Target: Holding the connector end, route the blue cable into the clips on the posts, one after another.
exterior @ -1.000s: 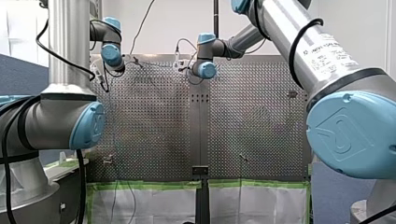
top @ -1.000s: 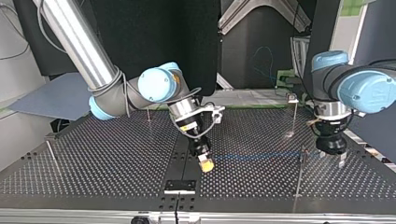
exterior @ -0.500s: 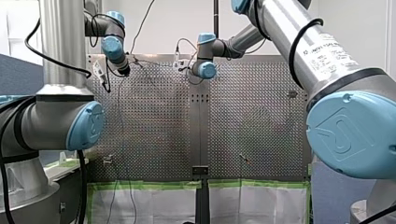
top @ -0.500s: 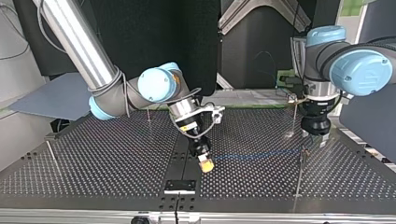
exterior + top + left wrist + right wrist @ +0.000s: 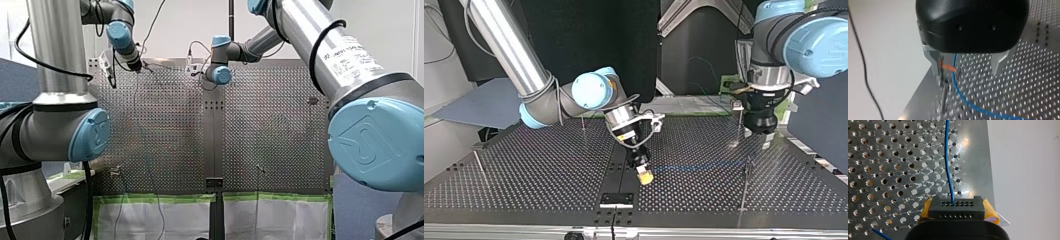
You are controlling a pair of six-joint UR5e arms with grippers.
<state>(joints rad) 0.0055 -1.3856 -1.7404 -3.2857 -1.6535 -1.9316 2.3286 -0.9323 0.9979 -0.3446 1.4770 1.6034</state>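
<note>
Right tool (image 5: 644,176) is clenched on the black connector (image 5: 956,207), with a yellow pad (image 5: 990,210) on each side of it. In the top view it sits low over the worktop (image 5: 549,165), near the middle and close to the view's front edge.

Blue cable (image 5: 948,157) leaves the connector's top face and runs straight ahead over the perforated plate. In the top view it shows as a faint line from the right tool toward the thin post (image 5: 744,186) at the view's right.

Left tool (image 5: 966,72) is released: metal fingers (image 5: 934,60) spread, gripping nothing. The cable passes between them, close to one finger, right at an orange clip (image 5: 948,67) on a blurred post (image 5: 944,96). It touches the clip's tip; I can't tell if it's seated. Below the clip it curves away across the worktop.
</note>
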